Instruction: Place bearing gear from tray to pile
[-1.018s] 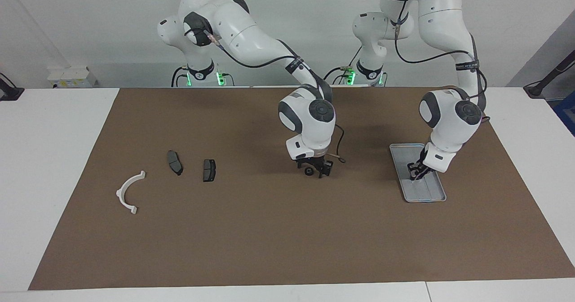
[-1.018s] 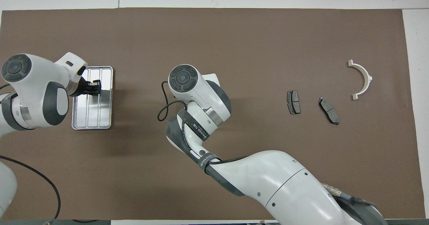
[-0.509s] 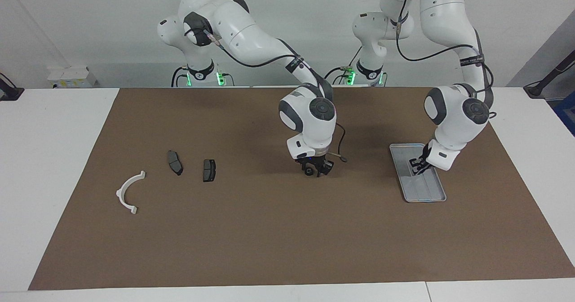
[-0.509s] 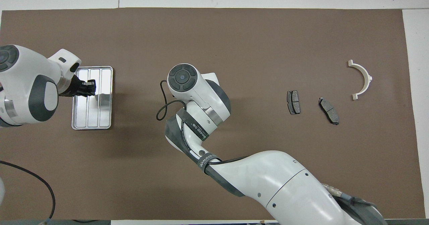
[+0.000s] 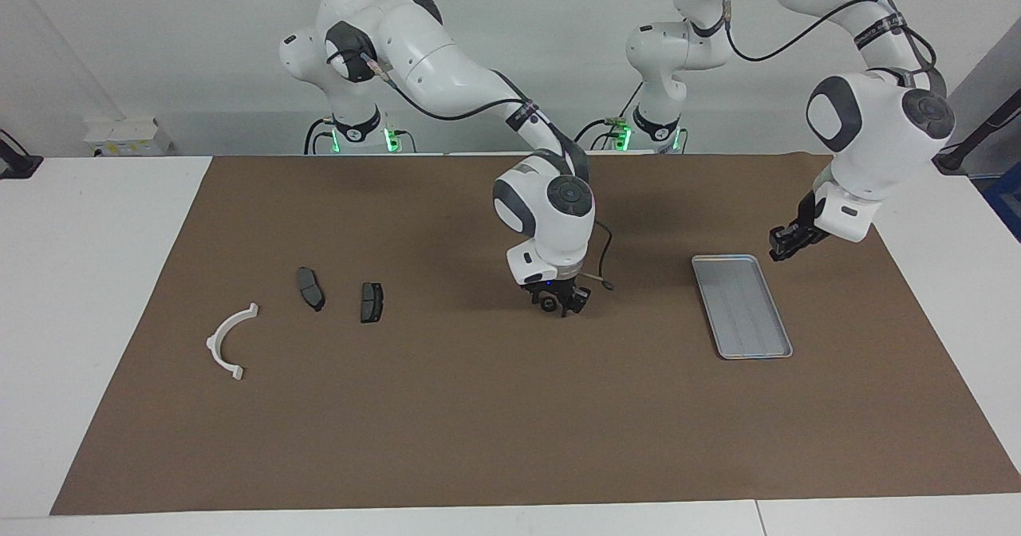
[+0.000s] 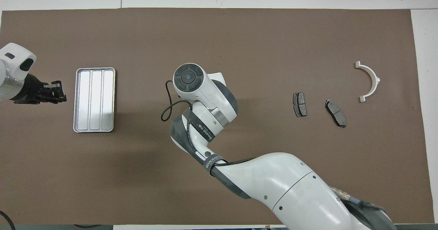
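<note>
Grasp step, by the look of it: the bearing gear is not yet pinched in the right gripper fingers, which are open low over mid-counter, the left gripper is held idle beside the tray with fingers pressed together, and a grip on the gear and a lift across to the pile by its 2 pads is called for next.

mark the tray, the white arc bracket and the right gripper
tray (image 6: 94,100): overhead view, on its bare ridged floor.
white arc bracket (image 5: 221,338): facing view, on the middle of the curve.
right gripper (image 5: 558,305): facing view, midway between its fingertips.
</note>
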You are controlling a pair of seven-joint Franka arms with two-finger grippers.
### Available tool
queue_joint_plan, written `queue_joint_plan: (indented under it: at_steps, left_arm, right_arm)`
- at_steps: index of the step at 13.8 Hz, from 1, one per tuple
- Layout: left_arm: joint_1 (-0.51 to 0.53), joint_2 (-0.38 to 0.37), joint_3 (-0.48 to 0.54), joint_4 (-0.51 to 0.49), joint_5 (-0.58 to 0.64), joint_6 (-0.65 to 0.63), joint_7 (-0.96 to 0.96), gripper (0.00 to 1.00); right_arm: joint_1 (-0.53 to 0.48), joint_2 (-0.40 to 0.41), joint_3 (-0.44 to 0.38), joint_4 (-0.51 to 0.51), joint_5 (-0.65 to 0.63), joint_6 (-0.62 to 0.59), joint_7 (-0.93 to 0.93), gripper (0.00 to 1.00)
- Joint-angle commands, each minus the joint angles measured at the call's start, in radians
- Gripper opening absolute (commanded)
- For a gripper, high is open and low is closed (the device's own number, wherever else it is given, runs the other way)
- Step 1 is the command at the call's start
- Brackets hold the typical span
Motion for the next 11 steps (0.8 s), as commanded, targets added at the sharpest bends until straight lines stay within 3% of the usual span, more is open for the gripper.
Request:
queue_joint_plan:
  at_steps: [1,6,11]
  left_arm:
    - [0.009,-0.024,0.003,0.015,0.011,-0.052,-0.004,0.0]
    - [0.009,-0.039,0.018,0.017,0.011,-0.061,-0.008,0.0]
    - [0.007,-0.041,0.016,0.015,0.013,-0.055,-0.027,0.0]
  right_arm:
    - [-0.017,0.02,-0.008,0.023,-0.007,0.0,-0.033,0.83]
    - [-0.016,0.019,0.004,0.035,0.005,-0.02,-0.024,0.81]
    - [-0.017,0.023,0.006,0.035,0.054,-0.053,-0.028,0.73]
